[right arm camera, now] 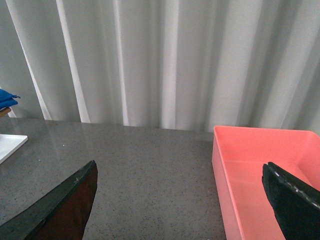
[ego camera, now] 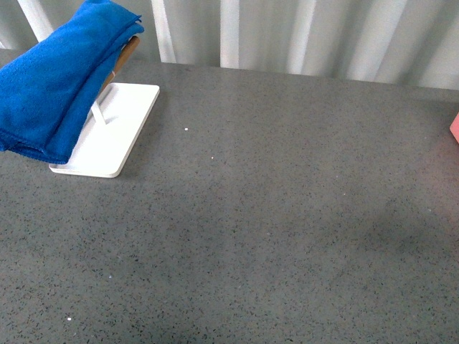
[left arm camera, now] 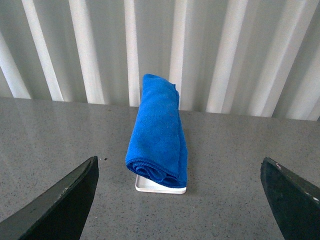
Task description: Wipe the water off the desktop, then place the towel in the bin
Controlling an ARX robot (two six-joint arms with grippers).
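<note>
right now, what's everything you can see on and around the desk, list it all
towel: one, bright blue, folded, draped over a stand at the far left of the desk
stand base: one, white, flat on the desktop under the towel
rod: one, wood-coloured, mostly hidden under the towel's top end
bin: one, pink, open-topped, at the right edge
desktop: one, dark grey, speckled
backdrop: one, white, pleated, behind the desk
left gripper: one, black fingers, open, facing the towel, holding nothing
right gripper: one, black fingers, open, by the bin, holding nothing
</note>
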